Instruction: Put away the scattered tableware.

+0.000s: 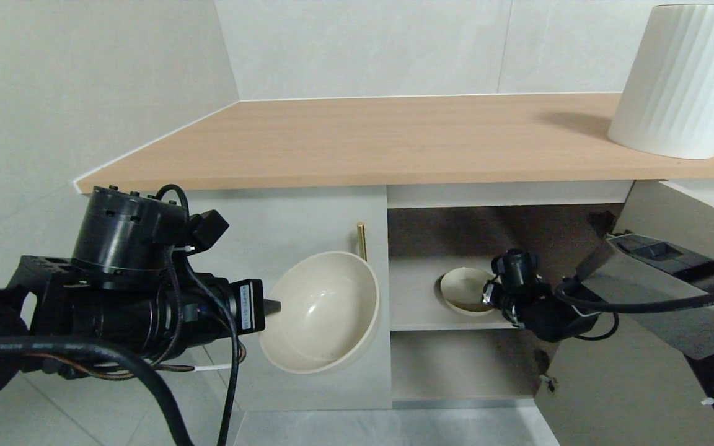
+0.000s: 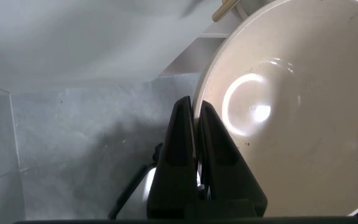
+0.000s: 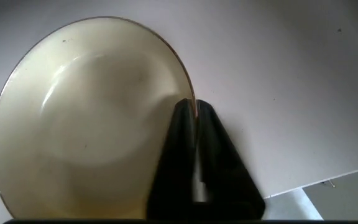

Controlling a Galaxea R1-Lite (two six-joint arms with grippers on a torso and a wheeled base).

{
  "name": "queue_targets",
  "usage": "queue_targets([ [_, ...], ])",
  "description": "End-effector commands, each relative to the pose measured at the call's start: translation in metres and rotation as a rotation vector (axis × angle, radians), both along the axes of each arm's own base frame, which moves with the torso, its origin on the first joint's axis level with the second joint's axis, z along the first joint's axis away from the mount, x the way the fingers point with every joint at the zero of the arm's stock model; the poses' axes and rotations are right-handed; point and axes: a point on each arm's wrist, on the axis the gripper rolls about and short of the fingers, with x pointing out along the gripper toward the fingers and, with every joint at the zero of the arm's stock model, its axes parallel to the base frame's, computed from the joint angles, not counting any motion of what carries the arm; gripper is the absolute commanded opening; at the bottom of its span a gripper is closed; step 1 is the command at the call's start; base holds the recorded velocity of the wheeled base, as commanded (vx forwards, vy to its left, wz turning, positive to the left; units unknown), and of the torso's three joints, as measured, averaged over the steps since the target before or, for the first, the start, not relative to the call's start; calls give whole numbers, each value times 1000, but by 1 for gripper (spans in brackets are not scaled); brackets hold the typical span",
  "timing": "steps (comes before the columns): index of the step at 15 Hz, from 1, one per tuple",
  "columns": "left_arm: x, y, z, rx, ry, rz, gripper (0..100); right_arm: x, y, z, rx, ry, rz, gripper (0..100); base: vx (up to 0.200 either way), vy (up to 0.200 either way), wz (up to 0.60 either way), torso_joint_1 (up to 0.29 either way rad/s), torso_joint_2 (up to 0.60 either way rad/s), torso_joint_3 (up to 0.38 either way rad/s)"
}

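Note:
My left gripper (image 1: 270, 306) is shut on the rim of a large cream bowl (image 1: 323, 313), held tilted in the air in front of the closed left cabinet door. In the left wrist view its fingers (image 2: 182, 134) pinch that bowl's (image 2: 291, 112) edge. My right gripper (image 1: 488, 296) is inside the open cabinet, shut on the rim of a smaller cream bowl (image 1: 465, 290) that sits on the middle shelf (image 1: 413, 310). The right wrist view shows its fingers (image 3: 182, 134) clamped on this small bowl's (image 3: 86, 112) rim.
A wooden countertop (image 1: 394, 139) runs above the cabinet, with a white ribbed container (image 1: 682, 77) at its right end. The left door has a brass handle (image 1: 361, 240). The right door (image 1: 636, 371) stands open. A lower compartment (image 1: 462, 365) lies beneath the shelf.

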Motion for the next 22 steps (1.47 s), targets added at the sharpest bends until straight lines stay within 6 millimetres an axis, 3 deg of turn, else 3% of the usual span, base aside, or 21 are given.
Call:
queue_targets([
  [1, 0, 0, 0, 0, 0, 0, 0, 0, 0, 0, 1, -2, 0, 100, 0, 0, 0, 0, 0, 0],
  [5, 0, 0, 0, 0, -1, 0, 0, -1, -1, 2, 3, -4, -2, 100, 0, 0, 0, 0, 0, 0],
  [7, 1, -1, -2, 6, 6, -2, 0, -14, -2, 12, -35, 23, -35, 100, 0, 0, 0, 0, 0, 0],
  [12, -2, -14, -15, 117, 64, -110, 0, -79, 22, 88, -51, 111, 106, 100, 0, 0, 0, 0, 0, 0],
  [16, -6, -35, -24, 226, 112, -147, 0, -156, 44, 180, -48, 177, 401, 100, 0, 0, 0, 0, 0, 0],
  [19, -8, -45, -39, 322, 164, -141, 0, -203, 62, 198, -19, 246, 598, 100, 0, 0, 0, 0, 0, 0],
  [22, -5, -53, -56, 417, 184, -103, 0, -235, 91, 187, -51, 284, 736, 100, 0, 0, 0, 0, 0, 0],
])
